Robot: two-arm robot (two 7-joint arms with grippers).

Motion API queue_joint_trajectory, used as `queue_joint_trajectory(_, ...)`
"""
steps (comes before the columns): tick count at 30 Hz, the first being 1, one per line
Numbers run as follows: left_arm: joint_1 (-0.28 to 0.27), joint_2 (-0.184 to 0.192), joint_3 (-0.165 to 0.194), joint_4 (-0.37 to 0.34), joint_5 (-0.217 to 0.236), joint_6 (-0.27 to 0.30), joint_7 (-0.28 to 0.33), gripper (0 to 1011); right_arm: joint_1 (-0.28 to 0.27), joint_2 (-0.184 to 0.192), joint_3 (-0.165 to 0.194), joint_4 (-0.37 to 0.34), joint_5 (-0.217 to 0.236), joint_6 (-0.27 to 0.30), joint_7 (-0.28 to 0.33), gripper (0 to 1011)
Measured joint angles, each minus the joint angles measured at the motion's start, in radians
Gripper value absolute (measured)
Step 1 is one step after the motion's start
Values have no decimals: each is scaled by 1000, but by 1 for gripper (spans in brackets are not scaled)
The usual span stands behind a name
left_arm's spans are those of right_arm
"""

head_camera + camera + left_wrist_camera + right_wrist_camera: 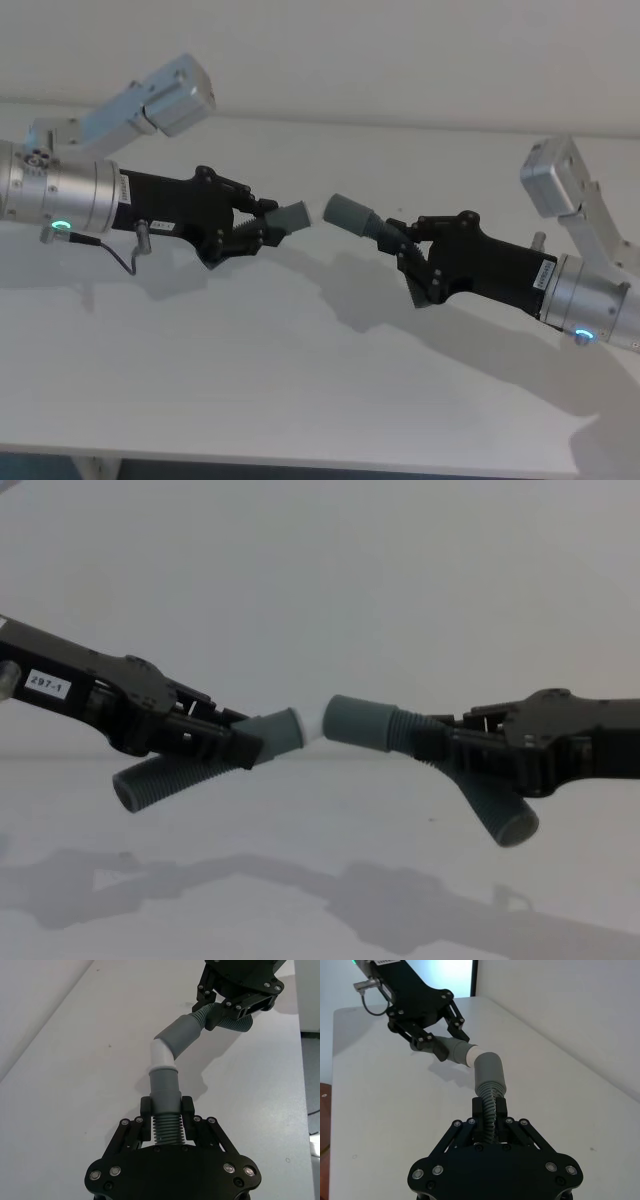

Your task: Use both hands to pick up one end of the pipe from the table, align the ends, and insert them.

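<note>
Above the plain white worktop point(300, 380), the left black hand point(166, 1115) clamps the white-stubbed ribbed grey pipe point(164, 1085); the right hand point(490, 1117) clamps the wide-collared ribbed pipe point(489, 1072). The stub's tip is hidden at the collar mouth.

2 pipe pcs point(190, 765) point(420, 745), 2 grippers point(262, 225) point(408, 245)

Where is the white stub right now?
Mid-air at centre, the white stub tips the left hand's pipe piece and meets the grey collar mouth held by the right hand.
</note>
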Motion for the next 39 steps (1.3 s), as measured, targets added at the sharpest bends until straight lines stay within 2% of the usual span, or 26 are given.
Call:
queue_joint_trajectory(16, -25, 9, 22, 13, -6, -15, -33, 347, 26, 18, -21, 25, 15, -45, 54, 145)
queue_joint_trajectory(39, -55, 44, 55, 11, -9, -39, -88, 347, 53, 33, -47, 40, 26, -58, 80, 145)
